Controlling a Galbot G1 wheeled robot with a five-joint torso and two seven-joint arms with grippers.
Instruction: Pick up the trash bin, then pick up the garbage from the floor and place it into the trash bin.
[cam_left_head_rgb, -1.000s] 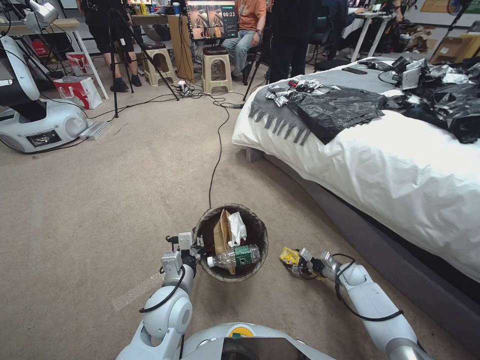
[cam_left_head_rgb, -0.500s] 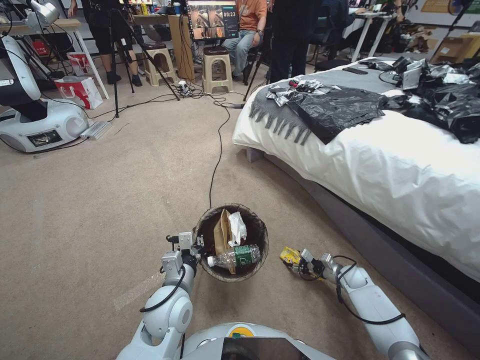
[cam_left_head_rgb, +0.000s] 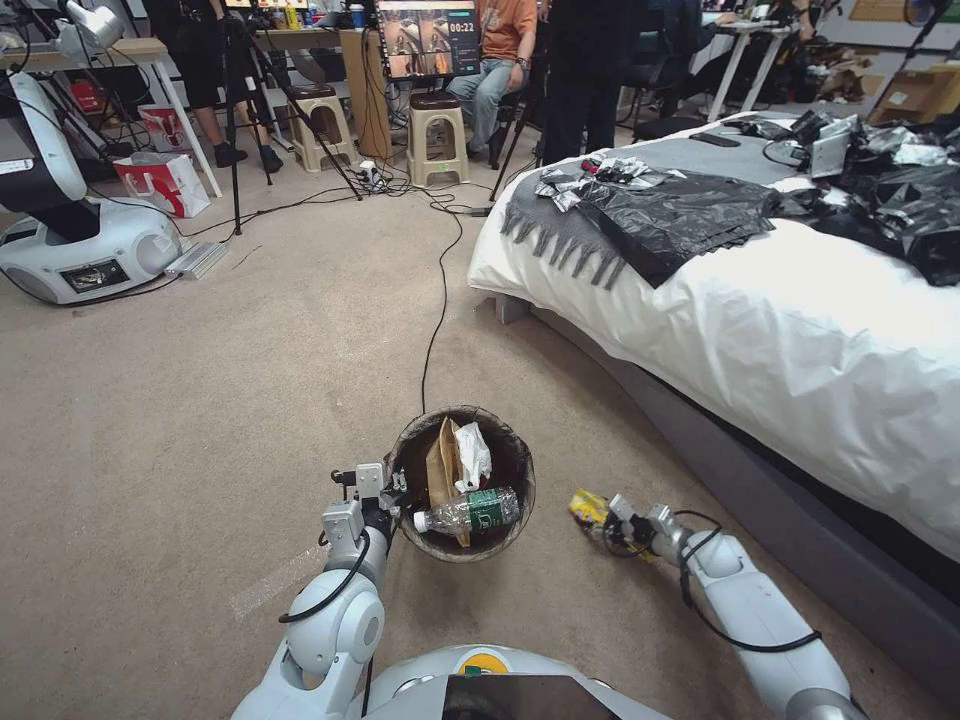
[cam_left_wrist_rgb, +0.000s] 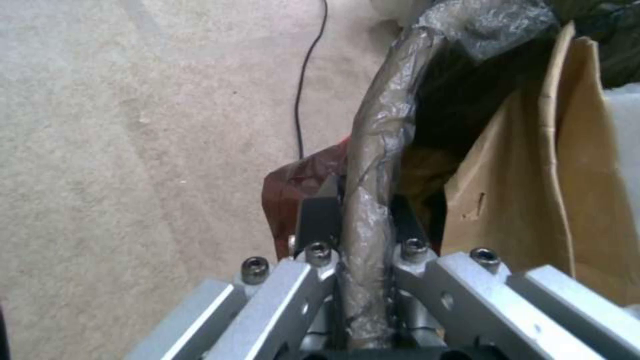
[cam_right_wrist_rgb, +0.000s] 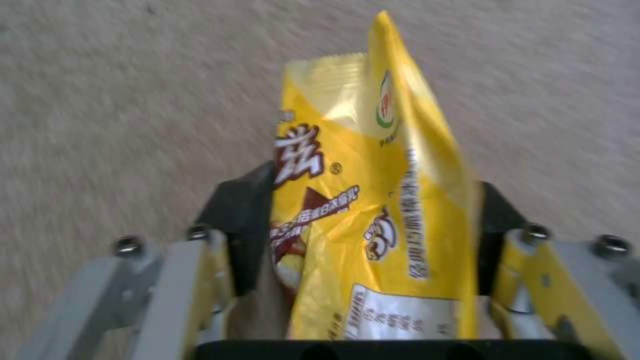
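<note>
- The yellow snack wrapper (cam_right_wrist_rgb: 373, 210) sits pinched in my right tool (cam_left_head_rgb: 612, 520), just above the carpet (cam_left_head_rgb: 200, 420), right of the trash bin (cam_left_head_rgb: 462, 484); its long axis runs straight out from the jaws, free end pointing away from me.
- The bin, mouth up, holds a tan paper bag (cam_left_head_rgb: 441, 468), white tissue (cam_left_head_rgb: 473, 452) and a clear bottle (cam_left_head_rgb: 470, 511) lying crosswise.
- My left tool (cam_left_wrist_rgb: 360, 220) is clamped on the bin's bag-lined rim.
- The bed (cam_left_head_rgb: 800, 330) stands to the right.

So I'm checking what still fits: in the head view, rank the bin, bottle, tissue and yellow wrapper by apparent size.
1. bin
2. bottle
3. tissue, slightly smaller than the bottle
4. wrapper, though the right gripper hides part of it, so its rank against the tissue is unsure.
</note>
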